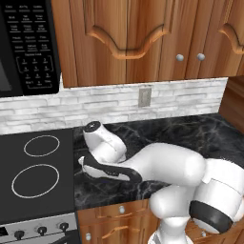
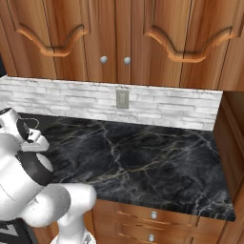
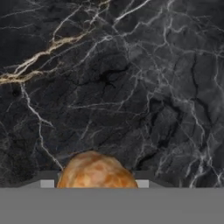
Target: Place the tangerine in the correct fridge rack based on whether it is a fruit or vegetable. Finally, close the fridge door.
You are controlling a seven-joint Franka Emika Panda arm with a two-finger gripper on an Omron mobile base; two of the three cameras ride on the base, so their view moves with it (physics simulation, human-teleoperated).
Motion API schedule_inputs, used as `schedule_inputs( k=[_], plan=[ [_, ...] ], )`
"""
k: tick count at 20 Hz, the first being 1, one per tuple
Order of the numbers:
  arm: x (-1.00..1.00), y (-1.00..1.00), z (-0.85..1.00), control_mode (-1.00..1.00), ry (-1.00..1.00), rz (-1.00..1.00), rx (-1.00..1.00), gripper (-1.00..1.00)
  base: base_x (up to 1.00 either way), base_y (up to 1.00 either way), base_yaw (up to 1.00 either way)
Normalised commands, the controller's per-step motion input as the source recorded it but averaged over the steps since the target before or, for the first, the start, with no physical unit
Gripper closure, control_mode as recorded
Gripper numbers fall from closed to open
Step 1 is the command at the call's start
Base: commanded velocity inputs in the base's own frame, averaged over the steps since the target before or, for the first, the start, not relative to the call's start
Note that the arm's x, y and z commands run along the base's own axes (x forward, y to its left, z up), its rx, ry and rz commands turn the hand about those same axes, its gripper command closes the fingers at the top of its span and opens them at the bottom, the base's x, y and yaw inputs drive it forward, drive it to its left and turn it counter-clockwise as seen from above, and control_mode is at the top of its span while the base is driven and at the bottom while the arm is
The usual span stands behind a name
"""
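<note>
Hand view gives us the tangerine [image 3: 95,170], a mottled orange ball sitting between the two fingertips [image 3: 47,180] of the tool [image 3: 95,183], which is clenched on it above the black marble counter [image 3: 131,78]. From the left base view we see the arm [image 1: 157,167] folded low over that counter, right of the stove [image 1: 35,176], below the microwave [image 1: 28,45]. The right base view adds the wall outlet [image 2: 122,99] on the brick wall behind the counter and wooden cabinets [image 2: 119,38] above.
</note>
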Motion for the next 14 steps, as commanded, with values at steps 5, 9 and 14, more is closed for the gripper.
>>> schedule_inputs(
  k=[5, 9, 14],
  plan=[
    [-0.22, -0.99, 0.89, -1.00, -0.28, 0.00, 0.05, 1.00, 0.00, 0.00, 0.00],
    [-0.56, -1.00, 0.71, -1.00, -0.27, 0.00, 0.11, 1.00, 0.00, 0.00, 0.00],
    [-0.73, -1.00, 0.47, -1.00, -0.10, 0.00, 0.23, 1.00, 0.00, 0.00, 0.00]
  ],
)
